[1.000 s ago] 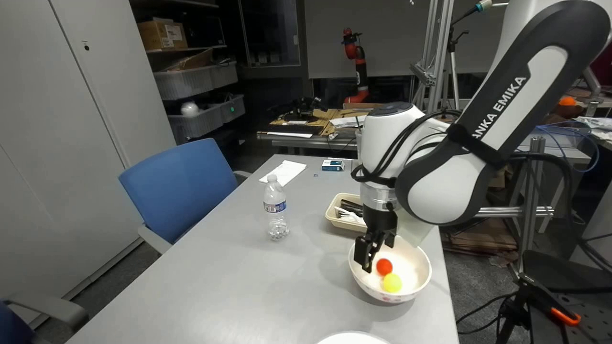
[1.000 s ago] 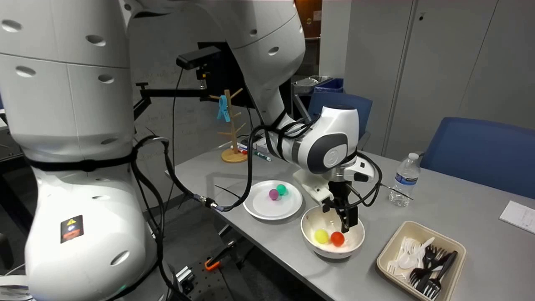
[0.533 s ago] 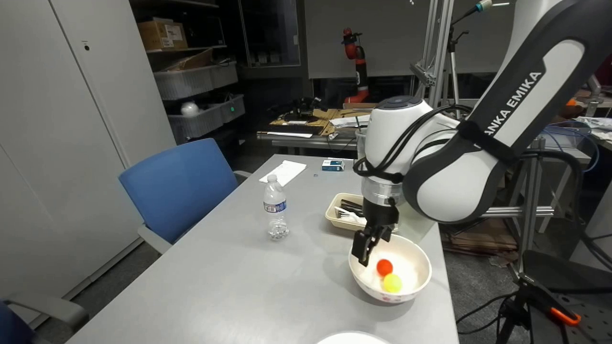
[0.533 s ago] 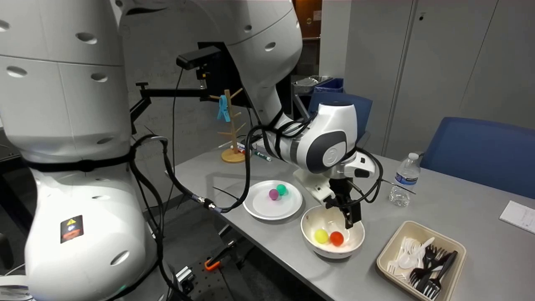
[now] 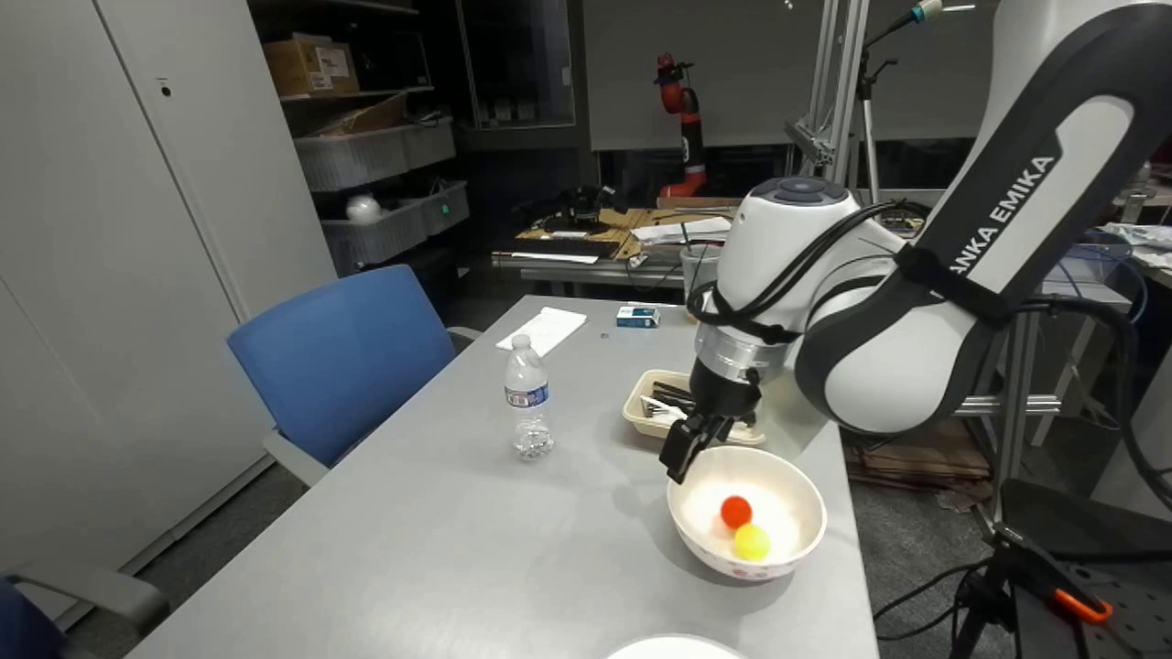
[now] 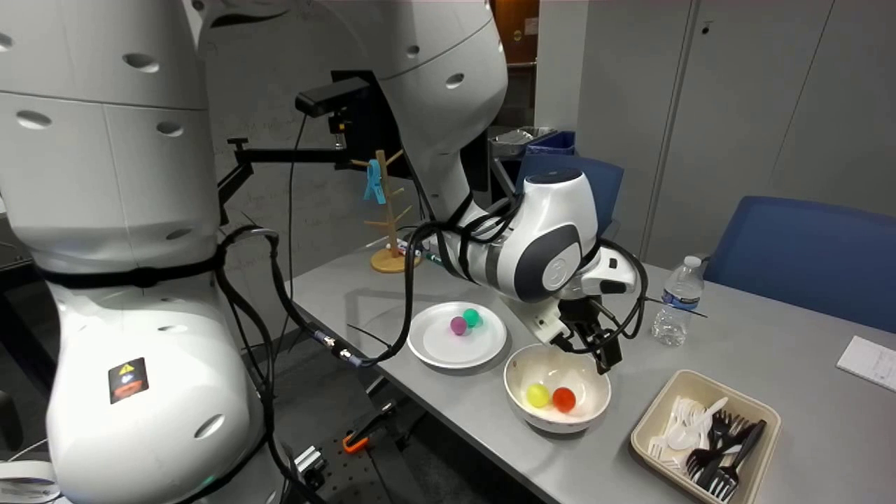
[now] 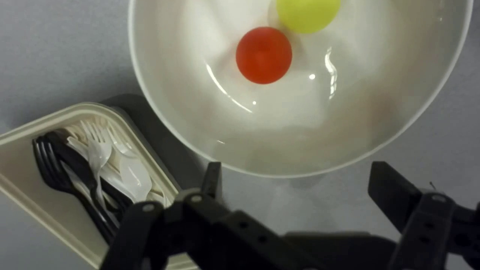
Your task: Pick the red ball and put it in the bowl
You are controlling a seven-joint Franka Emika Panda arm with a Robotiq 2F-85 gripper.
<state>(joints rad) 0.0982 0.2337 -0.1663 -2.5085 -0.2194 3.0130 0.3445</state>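
The red ball [image 5: 736,512] lies in the white bowl [image 5: 798,513], against a yellow ball [image 5: 753,543]. The red ball [image 6: 564,400] and the bowl [image 6: 521,373] also show in an exterior view. In the wrist view the red ball [image 7: 263,55] and the bowl [image 7: 292,150] fill the upper part, and the yellow ball [image 7: 307,13] is cut off at the top. My gripper [image 7: 296,168] is open and empty, its fingers wide apart beyond the bowl's rim. In an exterior view my gripper [image 5: 694,447] is above the bowl's rim, on the side near the tray.
A beige tray [image 6: 749,406] of plastic cutlery stands near the bowl. A white plate [image 6: 448,355] with a pink and a green ball is on the bowl's other side. A water bottle [image 5: 528,403] and a wooden stand [image 6: 386,231] are on the table.
My gripper has risen and moved away from over the balls to the bowl's rim, tilting as it goes. The red ball, yellow ball and bowl have stayed in place.
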